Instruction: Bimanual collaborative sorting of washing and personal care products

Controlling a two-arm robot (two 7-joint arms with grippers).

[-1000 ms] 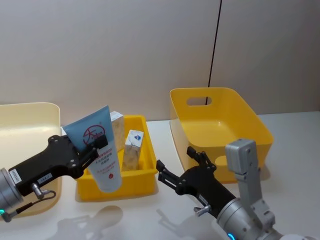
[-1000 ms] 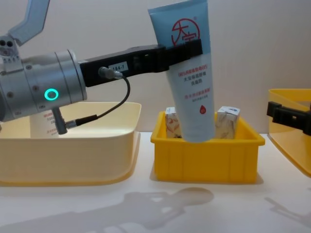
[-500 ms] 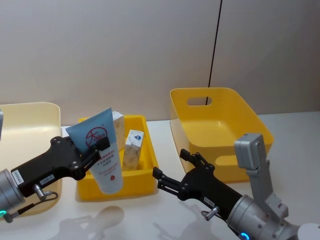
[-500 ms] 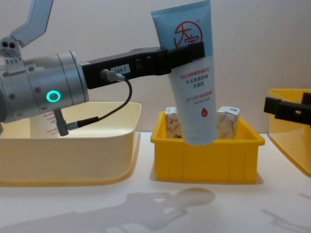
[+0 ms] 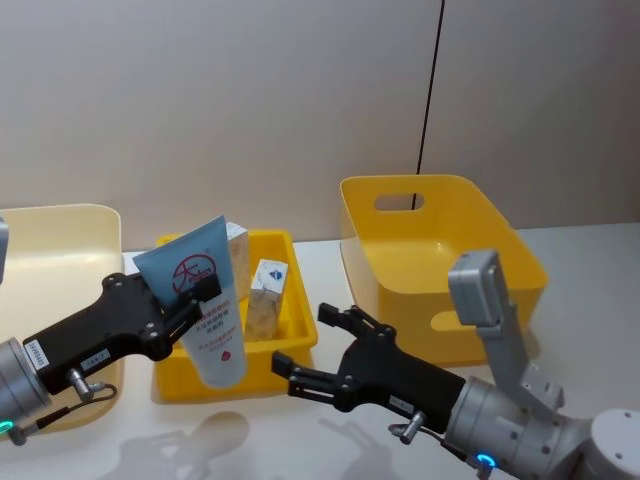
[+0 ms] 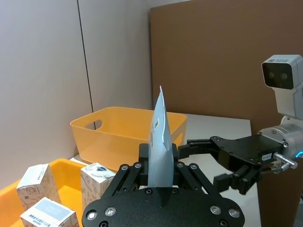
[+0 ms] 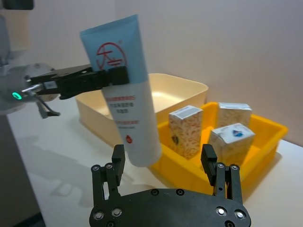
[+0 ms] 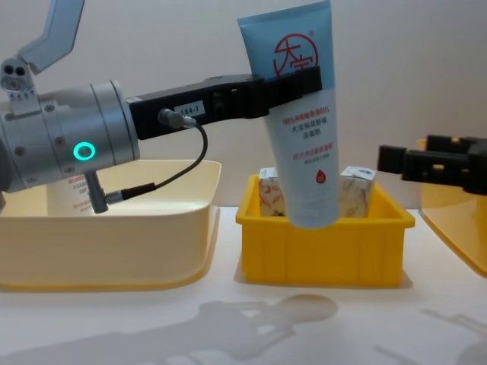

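Head view: left gripper clamped across the upper half of a light-blue tube, crimped end up, cap end down.
Tube: hanging upright with a slight tilt, just in front of the near side of a small yellow tray; in the chest view, lower end level with the tray's rim.
Cartons: three white cartons standing inside the tray, behind the tube.
Right gripper: fingers spread wide apart, holding nothing, well above the table near the tray's right front corner, pointed toward the tube, close but not touching.
Right wrist view: tube's cap end seen between the two open fingers.
Pale bin: left of the tray.
Yellow bin: right of the tray, deeper, with a handle slot in its far wall.
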